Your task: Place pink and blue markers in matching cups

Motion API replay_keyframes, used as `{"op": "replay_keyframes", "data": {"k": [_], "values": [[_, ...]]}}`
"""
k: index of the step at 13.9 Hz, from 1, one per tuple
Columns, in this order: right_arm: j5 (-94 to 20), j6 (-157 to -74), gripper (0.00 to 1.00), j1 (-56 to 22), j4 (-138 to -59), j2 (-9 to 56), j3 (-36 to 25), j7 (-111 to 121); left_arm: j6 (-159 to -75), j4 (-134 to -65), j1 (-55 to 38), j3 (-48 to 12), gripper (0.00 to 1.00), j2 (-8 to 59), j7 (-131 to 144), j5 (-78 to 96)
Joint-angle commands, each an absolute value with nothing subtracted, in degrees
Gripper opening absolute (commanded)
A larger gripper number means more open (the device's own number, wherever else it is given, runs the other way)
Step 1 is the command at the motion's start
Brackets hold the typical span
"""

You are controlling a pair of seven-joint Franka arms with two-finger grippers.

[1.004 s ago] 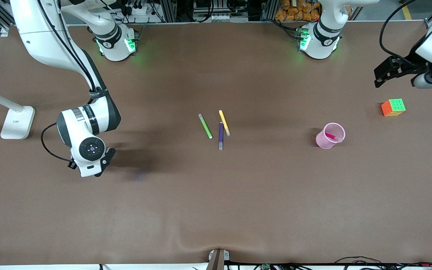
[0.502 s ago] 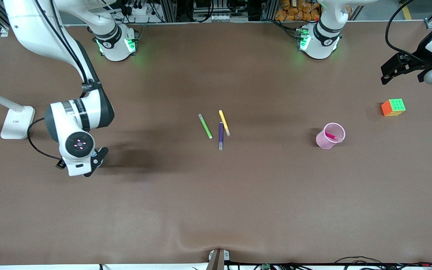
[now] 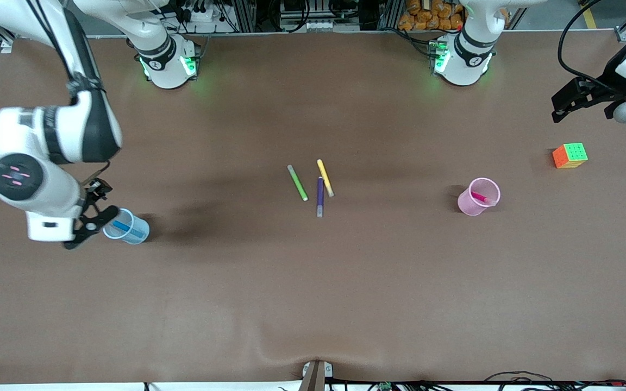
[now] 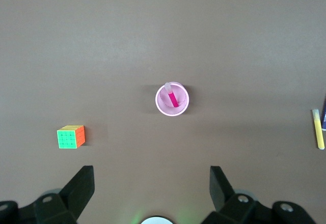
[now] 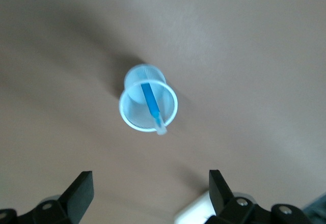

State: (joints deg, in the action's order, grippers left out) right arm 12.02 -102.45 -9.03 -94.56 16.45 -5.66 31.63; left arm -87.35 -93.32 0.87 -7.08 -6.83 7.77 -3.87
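The right tool (image 3: 91, 217) hangs in the air at the right arm's end of the tabletop (image 3: 313, 304), just beside the light blue cup (image 3: 126, 227), with its fingers (image 5: 79, 191) spread wide and nothing between them. The blue marker (image 3: 128, 228) stands tilted inside the light blue cup, its greyish cap resting against the rim; the right wrist view looks straight down on the cup (image 5: 147, 105) and the marker (image 5: 151, 103) in it. The left tool (image 3: 582, 98) hangs at the left arm's end of the tabletop, also spread wide and empty, with both fingers (image 4: 81, 186) showing well apart in the left wrist view. The pale pink cup (image 3: 478, 196) stands upright toward the left arm's end, with the pink marker (image 3: 482, 198) leaning inside it. A colour-tiled puzzle cube (image 3: 569, 155) sits near that cup, farther from the front camera and closer to the table's edge. In the middle of the tabletop lie three pens: a green pen (image 3: 297, 183), a yellow pen (image 3: 325, 177) and a dark purple pen (image 3: 320, 196), the purple one touching the yellow one and reaching nearest to the front camera.
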Motion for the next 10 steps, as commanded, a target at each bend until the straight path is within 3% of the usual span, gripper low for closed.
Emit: {"op": "replay_keyframes", "data": {"k": [1, 10], "values": [[6.07, -99.16, 1.0, -7.03, -93.87, 11.17, -4.66, 23.41, -87.8, -94.57, 1.58, -7.47, 1.0, -8.09, 8.09, -3.34], [0.62, -95.36, 1.0, -1.41, -92.37, 1.59, -4.48, 11.37, -89.21, -94.22, 2.2, -7.38, 1.0, -8.09, 8.17, -3.25]]}}
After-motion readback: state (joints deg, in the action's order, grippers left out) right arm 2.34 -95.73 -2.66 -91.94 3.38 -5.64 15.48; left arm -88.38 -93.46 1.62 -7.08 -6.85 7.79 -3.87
